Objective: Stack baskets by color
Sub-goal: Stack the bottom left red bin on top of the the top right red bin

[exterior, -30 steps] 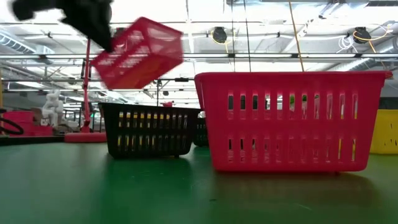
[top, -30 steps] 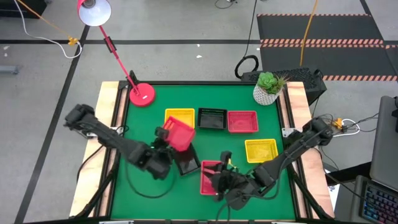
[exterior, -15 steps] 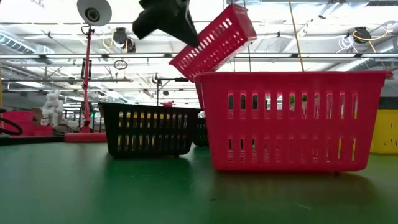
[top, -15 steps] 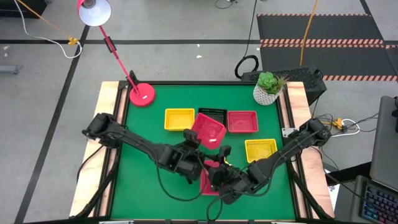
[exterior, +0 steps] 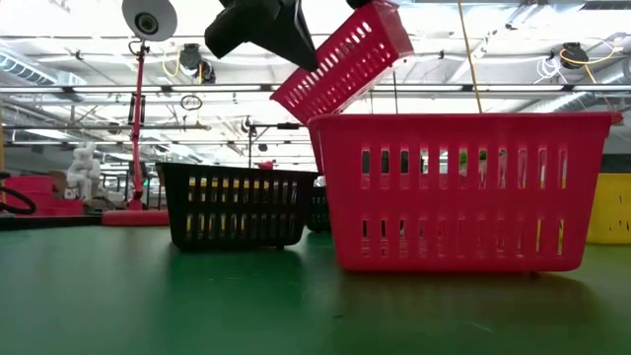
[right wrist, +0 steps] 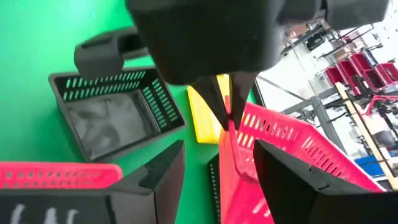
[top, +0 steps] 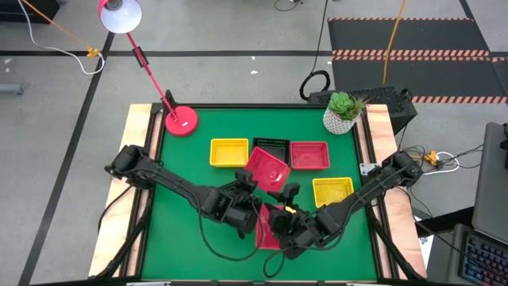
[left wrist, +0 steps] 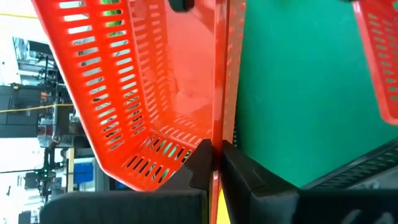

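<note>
The left hand (left wrist: 214, 163) pinches one wall of a tilted red basket (top: 266, 168), so it may swing or slip. The right hand (right wrist: 217, 168), released, hovers by the lower red basket (exterior: 458, 187) and could get bumped.

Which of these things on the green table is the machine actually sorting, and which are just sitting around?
Part of the job: red slotted plastic basket held tilted in the air; red basket by the right arm; red basket at the back; two yellow baskets; black baskets.

Just lying about: red desk lamp; white plant pot.
</note>
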